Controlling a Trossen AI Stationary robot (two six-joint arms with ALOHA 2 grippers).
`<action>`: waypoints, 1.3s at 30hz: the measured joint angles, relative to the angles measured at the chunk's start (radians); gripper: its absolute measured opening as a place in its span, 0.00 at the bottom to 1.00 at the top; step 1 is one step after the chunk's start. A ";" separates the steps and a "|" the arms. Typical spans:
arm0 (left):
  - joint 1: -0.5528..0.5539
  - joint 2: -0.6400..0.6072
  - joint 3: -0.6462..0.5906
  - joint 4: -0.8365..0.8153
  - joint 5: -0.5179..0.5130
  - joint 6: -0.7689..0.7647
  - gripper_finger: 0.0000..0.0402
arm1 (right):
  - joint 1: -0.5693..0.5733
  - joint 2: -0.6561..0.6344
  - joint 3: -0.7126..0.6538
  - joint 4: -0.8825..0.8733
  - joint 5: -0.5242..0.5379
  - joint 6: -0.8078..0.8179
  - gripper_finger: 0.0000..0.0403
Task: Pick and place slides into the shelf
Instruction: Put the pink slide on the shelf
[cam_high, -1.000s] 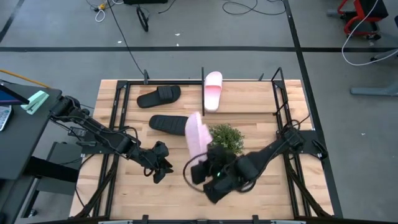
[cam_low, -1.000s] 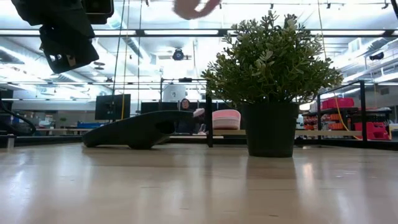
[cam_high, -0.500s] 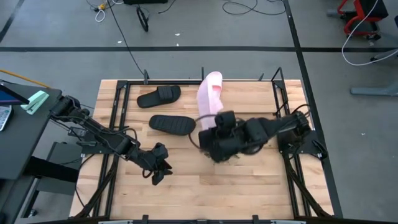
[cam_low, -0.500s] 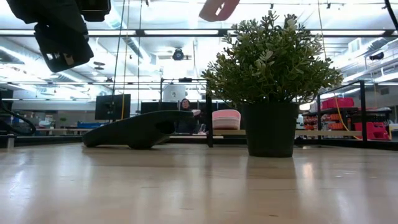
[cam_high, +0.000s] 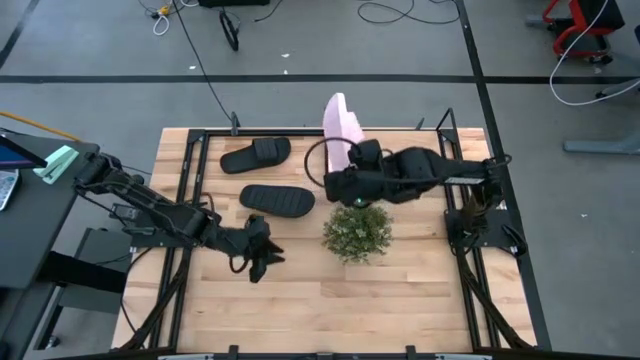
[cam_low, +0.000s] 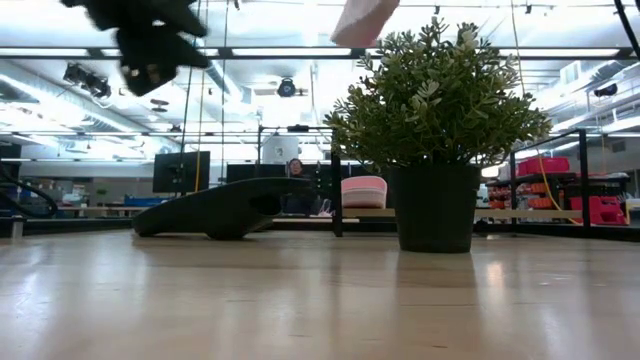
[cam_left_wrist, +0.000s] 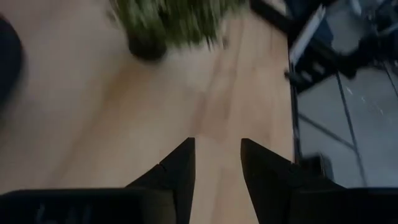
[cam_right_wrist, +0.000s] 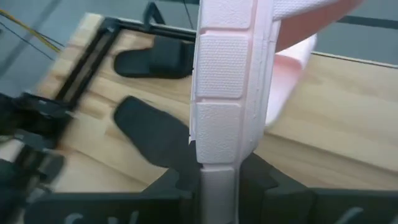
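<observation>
R gripper (cam_high: 345, 172): I had it clamped on 1 pink slide (cam_high: 340, 122), raised on edge over the shelf (cam_high: 445, 150) far rail | L gripper (cam_high: 262, 250): fingers apart, empty, near-left | 2 black slides (cam_high: 277, 200): left of plant (cam_high: 357, 232)

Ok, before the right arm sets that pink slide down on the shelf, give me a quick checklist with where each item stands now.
1. Grip: right gripper shut on the held pink slide, edge-on between the fingers: ok.
2. Position: held slide is over the shelf's far side: ok.
3. Landing spot: the other pink slide sits there already, hidden from above by the held one; free room beside it: cannot tell.
4. Plant: apart from the right arm: ok.
5. Left gripper: open, empty, hovering away from the shelf: ok.
6. Black slides: one in the shelf, one outside it: not ok.
</observation>
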 joint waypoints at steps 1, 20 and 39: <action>0.014 -0.012 0.000 0.017 -0.014 0.030 0.32 | -0.015 -0.010 -0.021 -0.001 -0.013 -0.012 0.16; 0.289 -0.072 0.000 0.325 -0.453 0.413 0.24 | -0.316 -0.335 -0.565 0.034 -0.209 -0.260 0.16; 0.468 -0.072 0.000 0.425 -0.368 0.603 0.20 | -0.600 -0.248 -0.716 0.158 -0.337 -0.480 0.16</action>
